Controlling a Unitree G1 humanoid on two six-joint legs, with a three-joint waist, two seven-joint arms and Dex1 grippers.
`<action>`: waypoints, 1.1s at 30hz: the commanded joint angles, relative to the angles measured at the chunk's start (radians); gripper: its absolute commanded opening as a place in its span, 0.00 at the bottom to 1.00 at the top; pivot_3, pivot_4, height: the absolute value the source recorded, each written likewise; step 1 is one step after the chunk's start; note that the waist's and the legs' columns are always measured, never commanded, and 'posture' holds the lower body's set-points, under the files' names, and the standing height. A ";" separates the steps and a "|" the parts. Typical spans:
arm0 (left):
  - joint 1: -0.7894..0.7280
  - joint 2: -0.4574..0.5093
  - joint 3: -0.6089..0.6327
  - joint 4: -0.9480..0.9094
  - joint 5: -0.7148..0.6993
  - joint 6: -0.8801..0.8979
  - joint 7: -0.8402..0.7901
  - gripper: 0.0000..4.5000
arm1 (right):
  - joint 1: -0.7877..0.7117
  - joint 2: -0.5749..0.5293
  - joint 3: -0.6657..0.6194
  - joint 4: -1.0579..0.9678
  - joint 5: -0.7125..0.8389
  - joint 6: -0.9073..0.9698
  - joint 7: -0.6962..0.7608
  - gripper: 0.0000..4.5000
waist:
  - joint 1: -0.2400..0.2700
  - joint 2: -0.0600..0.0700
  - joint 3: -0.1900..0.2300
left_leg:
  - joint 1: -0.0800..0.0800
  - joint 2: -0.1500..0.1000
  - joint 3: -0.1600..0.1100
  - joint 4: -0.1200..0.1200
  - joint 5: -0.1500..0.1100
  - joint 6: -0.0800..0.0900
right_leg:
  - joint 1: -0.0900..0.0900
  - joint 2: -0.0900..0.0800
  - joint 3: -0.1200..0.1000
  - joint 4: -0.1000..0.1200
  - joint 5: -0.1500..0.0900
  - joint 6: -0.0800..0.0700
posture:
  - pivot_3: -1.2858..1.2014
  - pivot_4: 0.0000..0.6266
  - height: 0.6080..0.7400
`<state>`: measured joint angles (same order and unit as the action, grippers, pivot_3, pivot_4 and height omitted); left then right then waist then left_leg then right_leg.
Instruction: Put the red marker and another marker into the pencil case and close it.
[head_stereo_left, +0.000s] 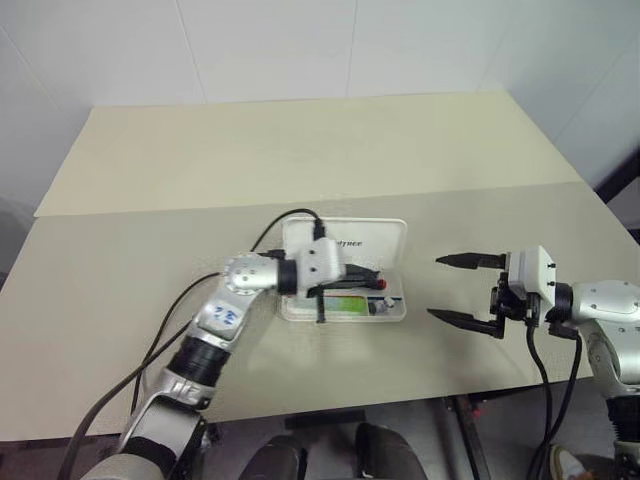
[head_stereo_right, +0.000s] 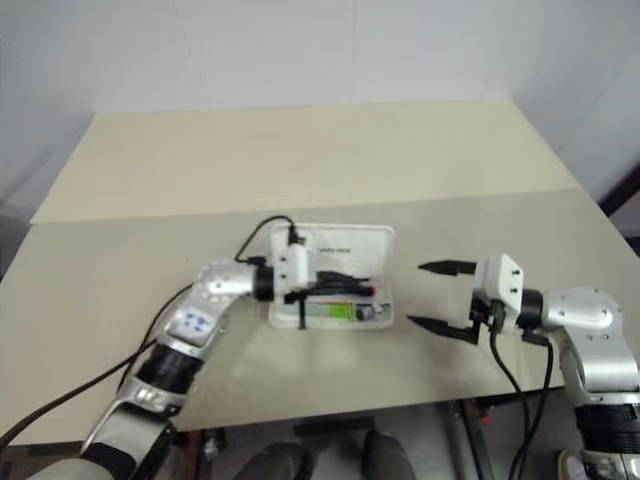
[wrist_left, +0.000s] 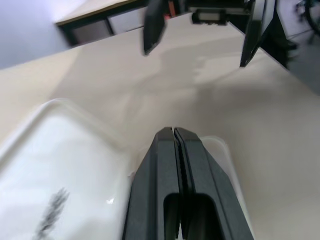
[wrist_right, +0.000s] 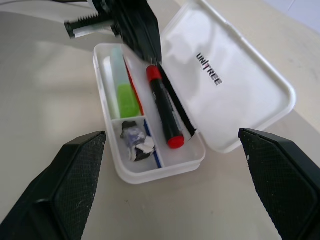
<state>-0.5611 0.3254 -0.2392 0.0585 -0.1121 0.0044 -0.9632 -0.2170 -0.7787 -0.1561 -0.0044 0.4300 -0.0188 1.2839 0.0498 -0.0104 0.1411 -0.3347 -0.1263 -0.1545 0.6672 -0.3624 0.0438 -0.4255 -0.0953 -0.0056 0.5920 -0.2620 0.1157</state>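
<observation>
The white pencil case (wrist_right: 125, 172) lies open on the table, its lid (wrist_right: 235, 90) with black "UNITREE" lettering folded flat behind it. The red marker (wrist_right: 164, 107), black with a red cap and red end, lies in the long compartment. Beside it lies another marker (wrist_right: 125, 95) with a pale mint barrel and a lime-green cap. My left gripper (head_stereo_left: 375, 275) hovers shut just above the case, holding nothing, pointing toward my right gripper. The right gripper (head_stereo_left: 435, 287) stands open to the right of the case, apart from it, aimed at it.
A small end compartment of the case holds crumpled dark and white bits (wrist_right: 136, 142). A black cable (head_stereo_left: 285, 220) loops from my left wrist over the case's left end. A second table (head_stereo_left: 300, 150) adjoins at the back. The front table edge (head_stereo_left: 400, 400) is close to me.
</observation>
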 joint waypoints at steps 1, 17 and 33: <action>0.055 0.051 0.093 -0.104 -0.085 -0.009 -0.006 0.01 | -0.028 0.006 0.002 0.022 0.006 -0.030 0.013 1.00 | -0.001 0.000 0.000 | 0.000 0.000 0.000 0.000 0.000 0.000 | 0.000 0.000 0.000 0.000 0.000 0.000 | 0.52 0.24 1.00; 0.265 0.235 0.398 -0.045 -0.075 -0.021 0.220 0.01 | -0.118 0.042 0.053 0.123 -0.015 -0.083 0.042 1.00 | 0.005 0.000 0.000 | 0.000 0.000 -0.001 -0.001 0.000 0.000 | 0.000 0.000 0.000 0.000 0.000 0.000 | 0.52 0.24 1.00; -0.033 0.041 0.252 0.276 -0.026 -0.061 0.300 0.01 | -0.113 0.038 0.049 0.109 -0.014 -0.081 0.030 1.00 | -0.007 0.000 0.000 | 0.000 0.000 0.000 0.000 0.000 0.000 | -0.001 -0.001 -0.006 0.001 0.002 -0.001 | 0.52 0.24 1.00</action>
<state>-0.5656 0.3738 0.0180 0.3347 -0.1235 -0.0203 -0.6508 -0.3322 -0.7346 -0.0864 0.1295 0.4038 -0.0884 1.3192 0.0427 -0.0108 0.1408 -0.3348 -0.1264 -0.1543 0.6675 -0.3624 0.0440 -0.4265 -0.0959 -0.0123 0.5932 -0.2595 0.1142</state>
